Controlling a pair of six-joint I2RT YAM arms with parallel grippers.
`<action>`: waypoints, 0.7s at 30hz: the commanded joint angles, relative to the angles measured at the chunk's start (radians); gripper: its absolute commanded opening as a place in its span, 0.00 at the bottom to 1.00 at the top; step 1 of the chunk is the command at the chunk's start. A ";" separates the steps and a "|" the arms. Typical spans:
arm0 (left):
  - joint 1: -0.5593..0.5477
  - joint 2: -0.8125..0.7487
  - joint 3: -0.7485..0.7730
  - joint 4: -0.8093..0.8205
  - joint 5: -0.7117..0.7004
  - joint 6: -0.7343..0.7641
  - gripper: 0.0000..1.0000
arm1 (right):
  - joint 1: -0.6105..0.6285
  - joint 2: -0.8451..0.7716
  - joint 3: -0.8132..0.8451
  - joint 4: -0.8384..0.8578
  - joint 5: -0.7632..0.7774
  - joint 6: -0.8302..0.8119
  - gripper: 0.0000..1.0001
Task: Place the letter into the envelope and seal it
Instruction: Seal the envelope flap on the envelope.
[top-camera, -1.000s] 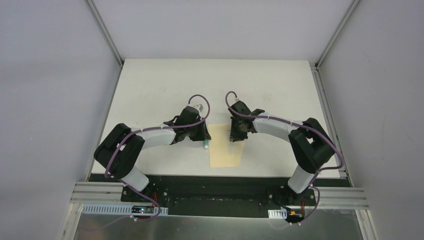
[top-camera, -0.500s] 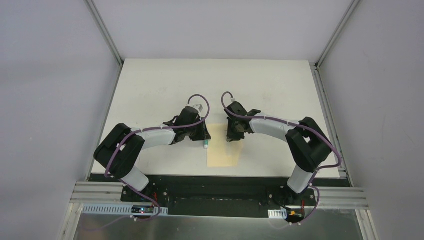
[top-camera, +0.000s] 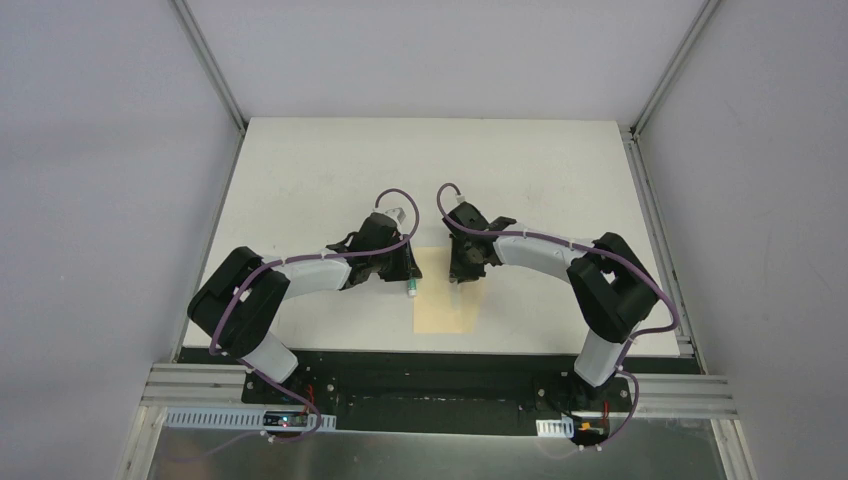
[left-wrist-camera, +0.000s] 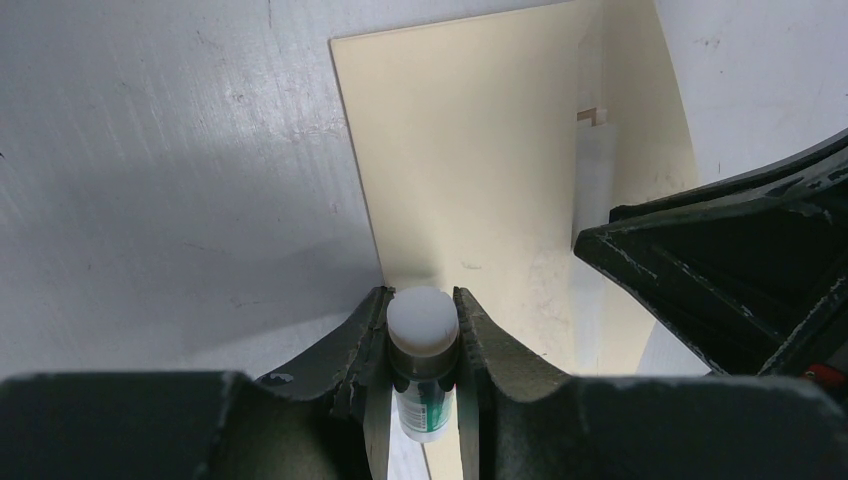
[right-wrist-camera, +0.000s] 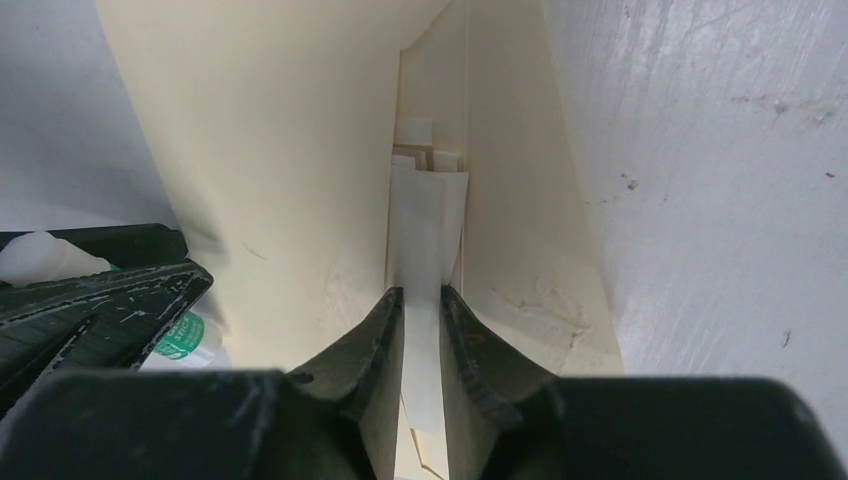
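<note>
Beneath both grippers, on the white table (top-camera: 330, 180), the envelope (top-camera: 446, 318) is laid flat, its near end reaching back toward the arm bases. Over its far part the right gripper (right-wrist-camera: 422, 295) is held low, its fingers drawn close with only a slit between them; whether paper is pinched there cannot be told. Over the last second this gripper has been carried sideways toward the left gripper (left-wrist-camera: 421, 300), and the whole envelope has been slightly shifted the same way. From this the letter is judged to be in the course of being worked into the envelope. The left gripper has not been moved: it is kept at the envelope's other edge, clamped on a tube (left-wrist-camera: 424, 400) with a white cap and green label. Through the right gripper's slit and ahead of its fingertips, a paler strip (right-wrist-camera: 427, 210) is seen along the crease. The letter is not seen as a separate sheet beside either gripper; it is judged to be only partly inside, the strip being its part still sticking out, so it has yet to be pushed fully in before the sealing.
</note>
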 joint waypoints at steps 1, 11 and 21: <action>-0.012 -0.004 -0.014 -0.015 -0.037 -0.008 0.00 | 0.011 -0.043 0.062 -0.014 0.027 -0.010 0.24; -0.012 -0.012 -0.010 -0.020 -0.044 0.003 0.00 | -0.013 -0.182 0.092 -0.132 0.087 -0.053 0.47; -0.012 -0.012 -0.003 -0.013 -0.030 0.015 0.00 | -0.205 -0.312 -0.135 -0.002 -0.133 -0.083 0.59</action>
